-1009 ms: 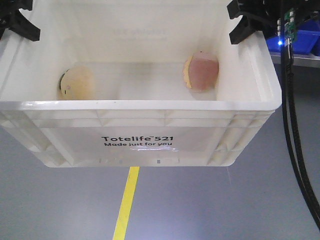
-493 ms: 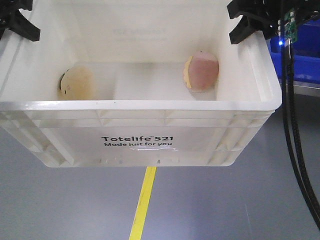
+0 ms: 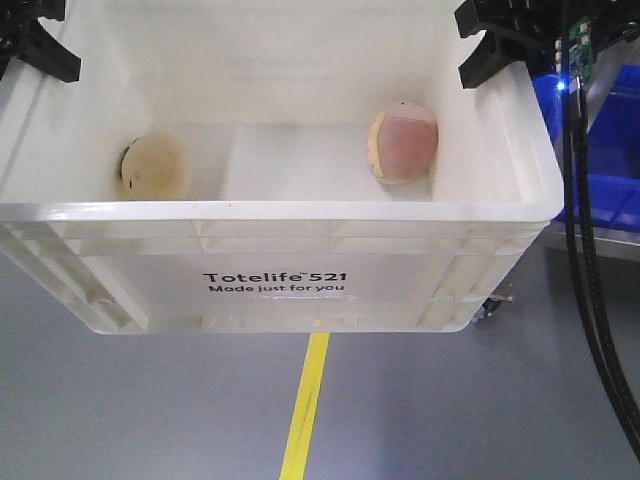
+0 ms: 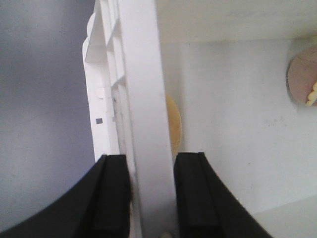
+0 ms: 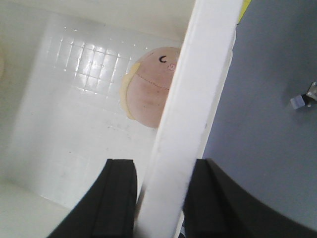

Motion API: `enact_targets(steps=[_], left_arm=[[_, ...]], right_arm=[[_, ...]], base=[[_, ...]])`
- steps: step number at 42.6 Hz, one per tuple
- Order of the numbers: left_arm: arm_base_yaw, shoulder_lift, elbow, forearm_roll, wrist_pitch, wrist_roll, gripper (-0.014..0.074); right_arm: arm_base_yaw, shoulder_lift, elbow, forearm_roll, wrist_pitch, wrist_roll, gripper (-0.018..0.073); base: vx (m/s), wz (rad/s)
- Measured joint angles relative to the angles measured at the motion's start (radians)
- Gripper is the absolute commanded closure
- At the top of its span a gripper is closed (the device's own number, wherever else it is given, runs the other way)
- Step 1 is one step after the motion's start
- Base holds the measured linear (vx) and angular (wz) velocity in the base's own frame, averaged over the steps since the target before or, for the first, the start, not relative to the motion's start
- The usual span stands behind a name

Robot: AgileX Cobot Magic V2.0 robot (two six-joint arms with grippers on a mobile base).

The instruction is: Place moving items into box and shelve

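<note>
A white Totelife box (image 3: 275,212) hangs in the air above a grey floor, held by both arms. My left gripper (image 3: 40,45) is shut on the box's left wall rim (image 4: 143,124), one finger (image 4: 113,198) outside and one inside. My right gripper (image 3: 495,40) is shut on the right wall rim (image 5: 190,114) the same way. Inside lie a yellow round plush (image 3: 155,166) at the left and a pink-and-yellow round plush (image 3: 403,144) at the right, which also shows in the right wrist view (image 5: 148,89).
A yellow floor line (image 3: 305,410) runs under the box. Blue bins on a shelf (image 3: 600,150) stand at the right, with a caster (image 3: 495,300) below. A black cable (image 3: 585,230) hangs down the right side.
The box stays fixed in both grippers while the background shifts: the yellow line has moved right and the blue shelf has come closer at the right. The plushes have barely moved.
</note>
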Motion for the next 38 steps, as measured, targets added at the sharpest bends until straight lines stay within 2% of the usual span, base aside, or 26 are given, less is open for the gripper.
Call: enact_targets(steps=[38], left_arm=[[0.0, 0.0, 0.0, 0.0, 0.0, 0.0, 0.0601]], right_arm=[[0.0, -0.002, 0.0, 0.0, 0.0, 0.0, 0.0562]], base=[[0.51, 0.03]])
